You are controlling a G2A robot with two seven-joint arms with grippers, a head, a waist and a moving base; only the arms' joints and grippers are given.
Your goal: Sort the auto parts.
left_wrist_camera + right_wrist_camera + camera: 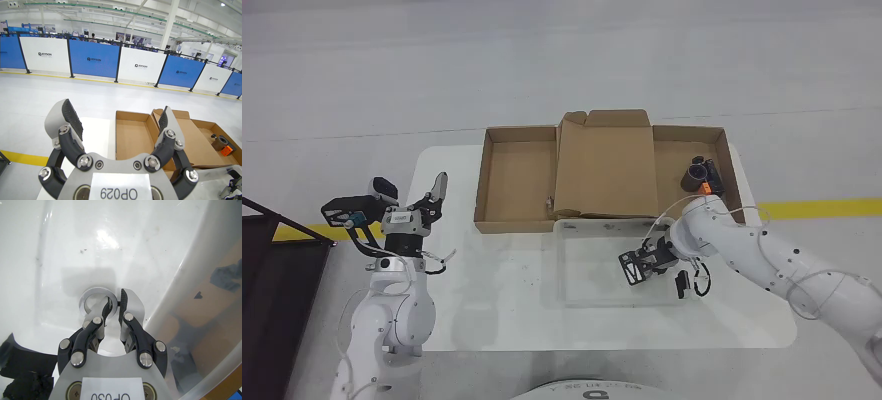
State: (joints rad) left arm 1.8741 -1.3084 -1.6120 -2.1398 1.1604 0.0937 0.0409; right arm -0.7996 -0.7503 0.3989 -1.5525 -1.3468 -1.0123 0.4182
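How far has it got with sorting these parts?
Well along, it seems. Done: a brown cylinder and an orange block lie in the cardboard box's right compartment. In hand: the right jaws pinch a metal ring in the clear tray. Left: a small black part near them.

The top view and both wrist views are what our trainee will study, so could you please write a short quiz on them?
1. True or false: the right gripper pinches the wall of the metal ring, with one finger inside it and one outside.
2. Which compartment of the cardboard box holds the brown cylindrical part? A) the end one on the left arm's side; B) the middle one under the flap; C) the end one on the right arm's side.
3. Fill in: the left gripper is ____ and holds nothing.

Key: 1 true; 2 C; 3 open.
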